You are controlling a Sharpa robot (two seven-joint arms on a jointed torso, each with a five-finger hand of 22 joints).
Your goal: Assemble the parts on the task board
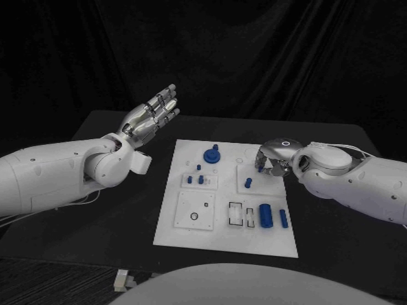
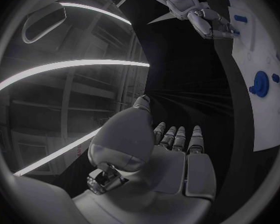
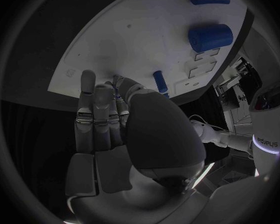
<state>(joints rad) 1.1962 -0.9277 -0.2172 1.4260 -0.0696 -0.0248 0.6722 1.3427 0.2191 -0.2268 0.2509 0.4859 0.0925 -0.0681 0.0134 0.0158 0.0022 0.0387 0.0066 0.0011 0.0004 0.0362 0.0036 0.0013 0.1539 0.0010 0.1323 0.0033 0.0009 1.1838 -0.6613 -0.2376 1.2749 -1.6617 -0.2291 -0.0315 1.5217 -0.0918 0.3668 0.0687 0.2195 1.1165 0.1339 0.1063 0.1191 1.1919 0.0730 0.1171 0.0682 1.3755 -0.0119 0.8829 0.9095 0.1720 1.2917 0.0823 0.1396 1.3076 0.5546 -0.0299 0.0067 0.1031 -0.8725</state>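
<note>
Here the silver right hand (image 1: 275,157) sits at the right edge of the white plastic task board (image 1: 190,232), fingers extended over it; it pinches a small blue peg (image 3: 160,81). Any sideways nudge could topple the nearby pegs. The silver left hand (image 1: 153,114) hangs raised, open and empty, to the far left of the board.

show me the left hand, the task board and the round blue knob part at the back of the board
left hand (image 1: 154,113), head view, on its palm.
task board (image 1: 190,232), head view, bare near-left corner.
round blue knob part (image 1: 211,155), head view, its top.
</note>
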